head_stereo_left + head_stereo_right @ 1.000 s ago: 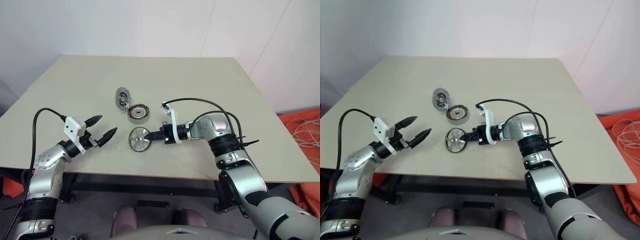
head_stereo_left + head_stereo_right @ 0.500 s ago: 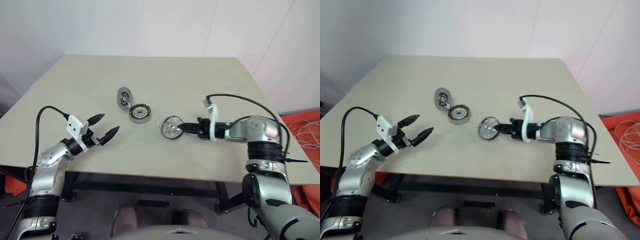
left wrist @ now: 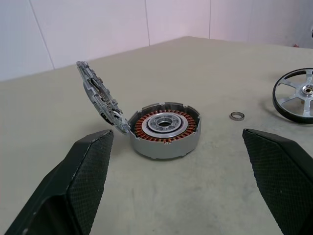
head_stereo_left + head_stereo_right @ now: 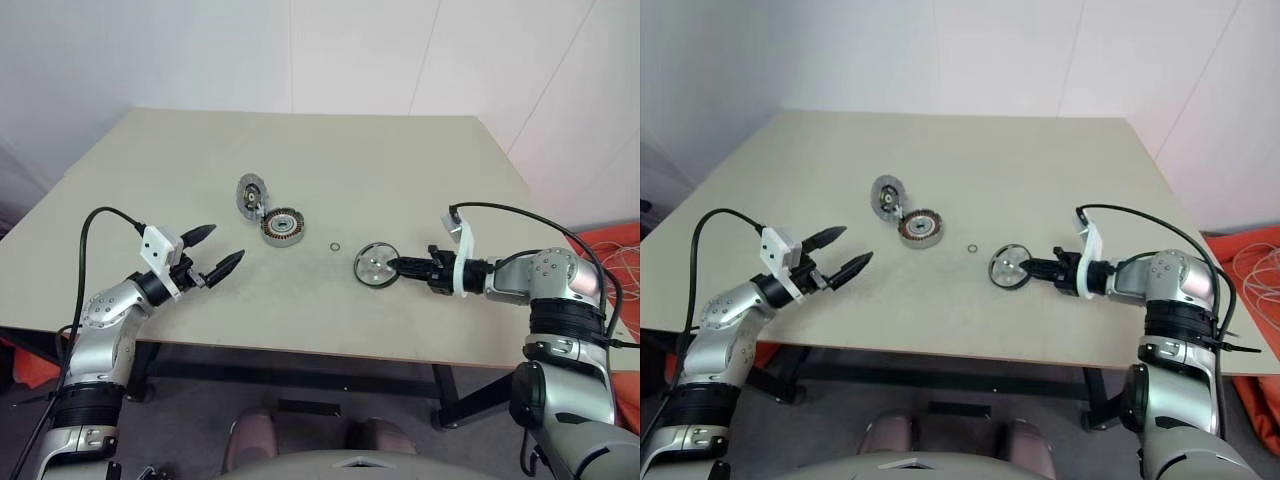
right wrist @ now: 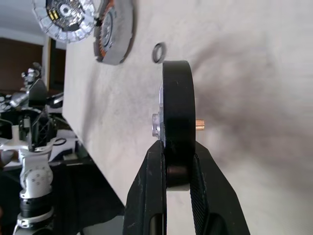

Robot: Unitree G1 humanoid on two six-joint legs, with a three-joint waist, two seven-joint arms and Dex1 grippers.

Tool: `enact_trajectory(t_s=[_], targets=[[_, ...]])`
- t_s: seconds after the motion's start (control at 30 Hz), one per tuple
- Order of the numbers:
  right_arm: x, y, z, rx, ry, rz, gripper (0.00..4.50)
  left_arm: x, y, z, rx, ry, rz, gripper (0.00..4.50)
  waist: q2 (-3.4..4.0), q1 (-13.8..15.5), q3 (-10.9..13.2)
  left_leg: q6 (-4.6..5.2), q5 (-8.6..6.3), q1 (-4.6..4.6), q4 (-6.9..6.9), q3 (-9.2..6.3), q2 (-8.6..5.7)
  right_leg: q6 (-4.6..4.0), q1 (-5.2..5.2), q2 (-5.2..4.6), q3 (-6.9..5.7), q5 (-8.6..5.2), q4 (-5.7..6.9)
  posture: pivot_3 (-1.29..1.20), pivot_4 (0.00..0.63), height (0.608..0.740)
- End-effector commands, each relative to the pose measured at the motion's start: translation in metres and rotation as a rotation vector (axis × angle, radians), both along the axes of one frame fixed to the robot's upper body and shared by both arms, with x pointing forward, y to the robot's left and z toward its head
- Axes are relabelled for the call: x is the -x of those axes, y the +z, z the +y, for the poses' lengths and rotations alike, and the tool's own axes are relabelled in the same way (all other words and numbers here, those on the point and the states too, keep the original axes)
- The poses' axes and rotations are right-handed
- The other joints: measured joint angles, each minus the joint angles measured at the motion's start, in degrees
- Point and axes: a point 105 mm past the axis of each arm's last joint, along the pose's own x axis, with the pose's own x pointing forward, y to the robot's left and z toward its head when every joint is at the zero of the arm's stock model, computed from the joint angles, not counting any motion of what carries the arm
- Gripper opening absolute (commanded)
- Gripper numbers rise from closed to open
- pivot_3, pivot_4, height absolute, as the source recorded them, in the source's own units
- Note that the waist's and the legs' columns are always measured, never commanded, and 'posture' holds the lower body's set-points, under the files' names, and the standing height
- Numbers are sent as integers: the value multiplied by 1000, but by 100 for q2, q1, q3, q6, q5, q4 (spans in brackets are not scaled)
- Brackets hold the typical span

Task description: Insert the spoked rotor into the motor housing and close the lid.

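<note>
The right gripper [image 4: 402, 266] is clamped on the rim of the spoked rotor [image 4: 377, 266], which is held on edge above the table [image 4: 420, 170], its short brass shaft crosswise to the fingers. A small loose ring [image 4: 333, 245] lies between it and the motor housing [image 4: 282, 226], whose lid [image 4: 250, 193] stands tilted open. The left gripper [image 4: 212, 255] is spread wide, empty, near the housing.

The spoked rotor [image 4: 377, 267], a shiny silver disc with a dark rim, stood tilted toward the table's right front. The motor housing [image 4: 282, 226], copper windings showing, lay flat near the middle. The lid [image 4: 250, 193] leaned upright against its far-left side.
</note>
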Motion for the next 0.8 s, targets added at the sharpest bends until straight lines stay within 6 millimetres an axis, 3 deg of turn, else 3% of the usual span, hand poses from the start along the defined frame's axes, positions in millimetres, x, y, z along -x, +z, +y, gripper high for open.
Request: enact_trajectory(t_s=[0.03, 0.07, 0.47, 0.57, 0.67, 0.8], targets=[[-2, 9, -5, 24, 3, -45, 339, -3, 11, 2, -15, -3, -36, 4500, 0, 0, 0, 0, 0, 1, 0, 0, 0, 0, 0, 0, 0, 0, 0, 0, 0, 740], [-2, 9, -6, 30, 5, -45, 339, -3, 11, 2, -15, -4, -37, 4500, 0, 0, 0, 0, 0, 2, 0, 0, 0, 0, 1, 1, 0, 0, 0, 0, 0, 740], [5, 8, -23, 196, 52, -102, 4474, -6, 12, -4, -40, -15, -13, 4500, 1, 8, -1, 2, -1, 1, 1, 0, -1, 0, 3, 1, -1, 0, -1, 0, 0, 740], [5, 11, -32, 274, 71, -136, 4474, -6, 11, -4, -42, -12, 2, 4500, 1, 19, -1, 4, -2, 2, 3, 0, -1, 1, 7, 0, -1, -1, -3, 0, 0, 740], [12, 15, -50, 430, 146, -183, 4474, -17, 3, 6, -55, 102, 96, 4500, 5, 46, 1, 9, -4, 1, 4, -1, -1, 2, 8, -1, -1, -1, -6, 0, 0, 740], [15, 27, -63, 645, 336, -419, 4474, -15, 1, 1, -60, 53, 136, 4500, 4, 101, 1, 22, -12, 1, 5, -1, -1, 6, 10, 0, -4, -3, -14, 0, 0, 740]])
